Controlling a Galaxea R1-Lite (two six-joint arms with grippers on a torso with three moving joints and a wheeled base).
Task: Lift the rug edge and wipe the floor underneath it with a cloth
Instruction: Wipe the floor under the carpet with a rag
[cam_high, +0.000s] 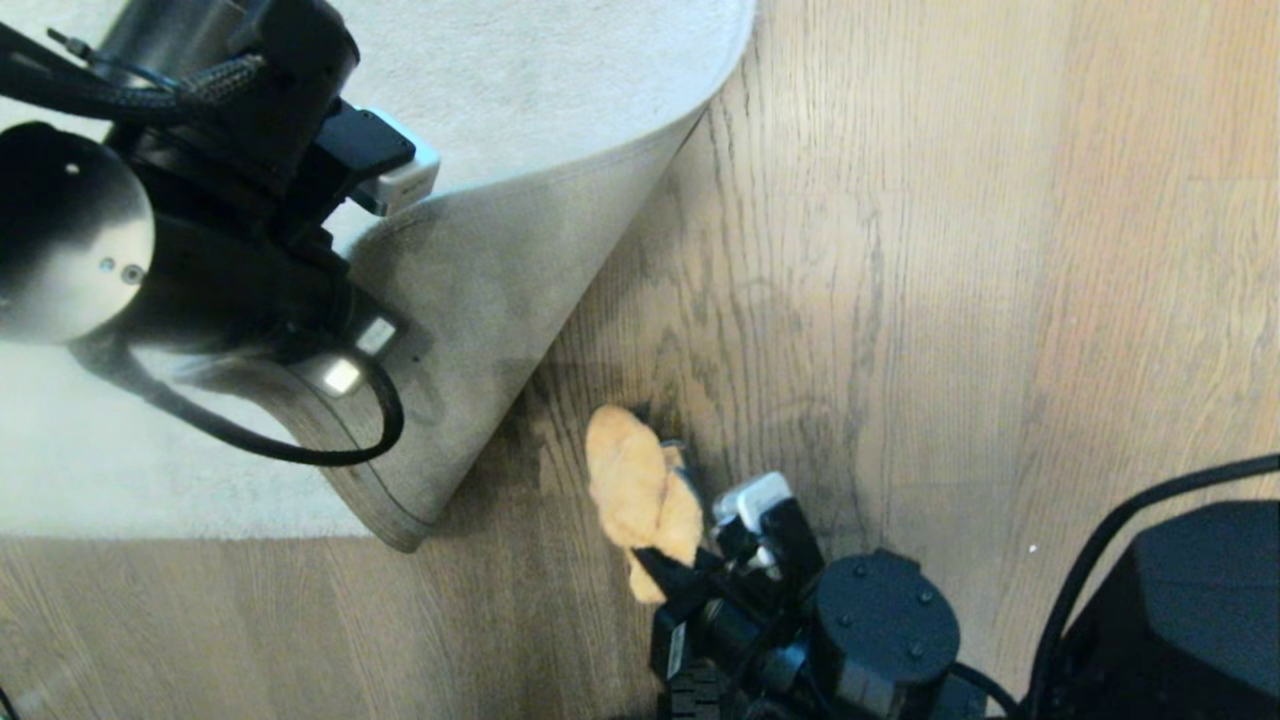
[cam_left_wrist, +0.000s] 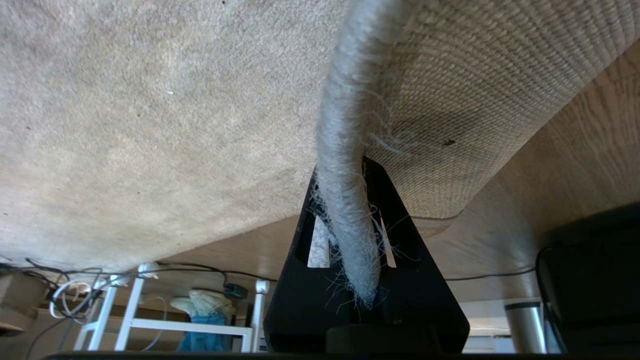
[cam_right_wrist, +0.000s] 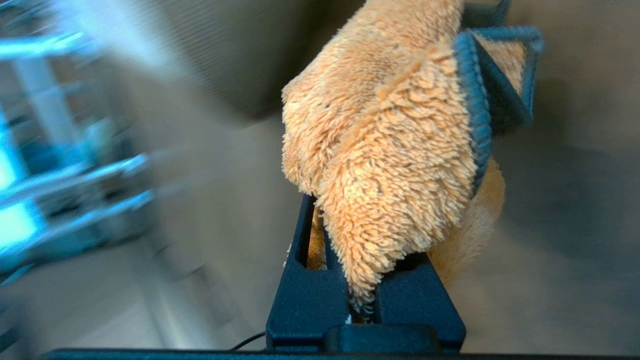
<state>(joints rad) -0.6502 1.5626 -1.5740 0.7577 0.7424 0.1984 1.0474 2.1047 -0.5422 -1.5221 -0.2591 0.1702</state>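
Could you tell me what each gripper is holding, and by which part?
Left gripper: pale grey rug's frayed edge, lifted. Right gripper: fluffy orange cloth, pinched at a bottom fold.

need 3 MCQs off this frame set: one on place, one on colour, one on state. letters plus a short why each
1. Where is the fluffy orange cloth with the dark blue hem?
A. On the pale grey short-pile rug
B. Over the brown wood-grain plank floor, beside the folded-back rug corner
C. On a shelf

2. What colour is the rug's woven backing?
A. Beige
B. Red
C. Black

3. What state is the rug edge in?
A. Flat on the floor
B. Rolled into a tube
C. Lifted, pinched in the left hand

Answers: B, the head view shows the cloth in the right hand over bare planks. A, the left wrist view shows the beige weave. C, the black fingers are shut on the frayed edge.
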